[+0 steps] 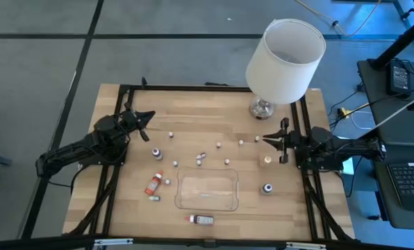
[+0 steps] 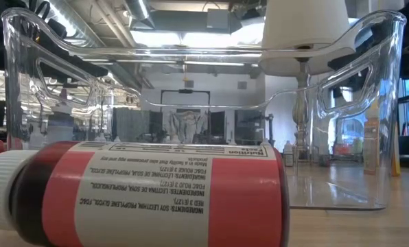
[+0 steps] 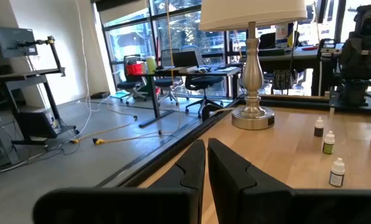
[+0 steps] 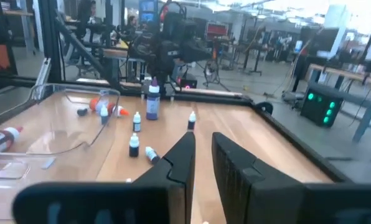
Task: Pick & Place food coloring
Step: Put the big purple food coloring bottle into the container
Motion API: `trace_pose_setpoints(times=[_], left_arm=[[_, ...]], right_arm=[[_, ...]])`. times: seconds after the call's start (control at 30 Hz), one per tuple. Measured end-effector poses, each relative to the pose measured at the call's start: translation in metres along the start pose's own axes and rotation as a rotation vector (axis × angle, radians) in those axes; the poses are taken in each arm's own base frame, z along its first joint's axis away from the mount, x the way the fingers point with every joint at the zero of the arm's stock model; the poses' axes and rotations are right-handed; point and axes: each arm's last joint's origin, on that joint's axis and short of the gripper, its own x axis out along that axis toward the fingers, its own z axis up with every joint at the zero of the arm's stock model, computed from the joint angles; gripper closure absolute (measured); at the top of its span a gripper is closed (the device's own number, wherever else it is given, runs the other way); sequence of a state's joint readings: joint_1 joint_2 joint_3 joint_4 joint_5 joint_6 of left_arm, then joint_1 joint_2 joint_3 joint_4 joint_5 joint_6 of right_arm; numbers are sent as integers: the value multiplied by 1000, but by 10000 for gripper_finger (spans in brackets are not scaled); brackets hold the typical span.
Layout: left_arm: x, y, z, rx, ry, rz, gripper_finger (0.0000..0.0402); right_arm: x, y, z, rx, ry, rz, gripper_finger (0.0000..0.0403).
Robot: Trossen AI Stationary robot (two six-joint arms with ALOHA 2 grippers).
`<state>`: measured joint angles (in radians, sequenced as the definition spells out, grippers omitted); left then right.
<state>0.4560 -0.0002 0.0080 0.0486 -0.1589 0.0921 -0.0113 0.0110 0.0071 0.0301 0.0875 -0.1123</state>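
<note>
Food coloring bottles (image 1: pixel 155 184) lie scattered on the tabletop (image 1: pixel 214 132) between my claws, none in the clear tray (image 1: pixel 207 191). Left claw (image 1: pixel 146 116) is together, right claw (image 1: pixel 268 139) slightly parted, both empty. Nothing's started, I judge; next I must part one and reach.

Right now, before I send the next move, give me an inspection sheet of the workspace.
Surface: wooden table, black frame round it.
Job's things: food coloring bottles scattered mid-table; orange bottle and red-labelled bottle lying on their sides.
Clutter: clear tray, empty; lamp at the far edge; small upright bottle with a pale cap.
End effectors: left end effector shut, holding nothing, far left; right end effector slightly open, holding nothing, right side.
Cables: yellow cable off the table, right.
Surroundings: laptop at right; office desks and chairs behind.
</note>
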Motion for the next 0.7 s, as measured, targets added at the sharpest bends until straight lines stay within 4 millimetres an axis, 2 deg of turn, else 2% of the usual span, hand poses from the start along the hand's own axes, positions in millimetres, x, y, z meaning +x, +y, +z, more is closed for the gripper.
trace_pose_setpoints(times=[0.23,0.7], left_arm=[[0,0,0,0,0,0,384],[0,0,0,0,0,0,384]], right_arm=[[0,0,0,161,-1,2,344],[0,0,0,156,-2,4,343]])
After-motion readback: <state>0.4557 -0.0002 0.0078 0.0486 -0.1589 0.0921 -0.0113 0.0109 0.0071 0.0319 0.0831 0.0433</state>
